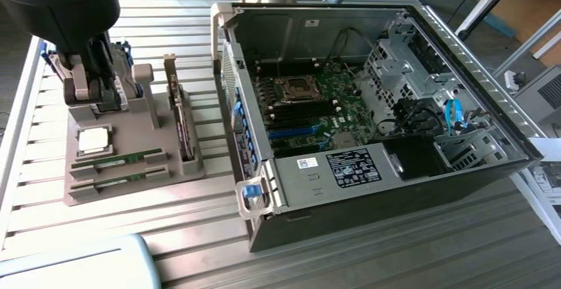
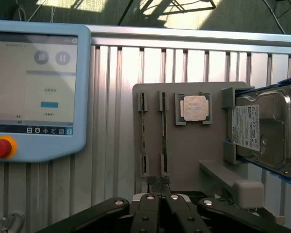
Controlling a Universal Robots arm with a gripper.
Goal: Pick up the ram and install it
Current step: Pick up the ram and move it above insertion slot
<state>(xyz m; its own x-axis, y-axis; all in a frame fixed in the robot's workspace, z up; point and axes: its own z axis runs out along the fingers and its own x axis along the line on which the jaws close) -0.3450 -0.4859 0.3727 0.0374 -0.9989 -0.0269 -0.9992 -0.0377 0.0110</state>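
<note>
Two ram sticks, thin green boards, lie side by side in slots at the front of the grey parts tray [image 1: 144, 134]: one ram stick [image 1: 118, 159] and its twin [image 1: 120, 182]. The wrist view sees them edge-on as ram stick [image 2: 143, 133] and ram stick [image 2: 163, 132] on the tray [image 2: 184, 155]. My gripper [image 1: 107, 104] hangs over the tray's far end, beyond the ram. Its fingers are pressed together with nothing between them; my gripper [image 2: 159, 185] sits just off the end of the ram slots.
A silver processor chip [image 1: 94, 141] [image 2: 194, 108] and an upright dark expansion card [image 1: 180, 128] share the tray, with a hard drive [image 2: 262, 131] beside it. The open computer case [image 1: 491, 79] lies at the exterior view's right, motherboard memory slots [image 1: 303, 110] exposed. A teach pendant [image 2: 34, 87] rests nearby.
</note>
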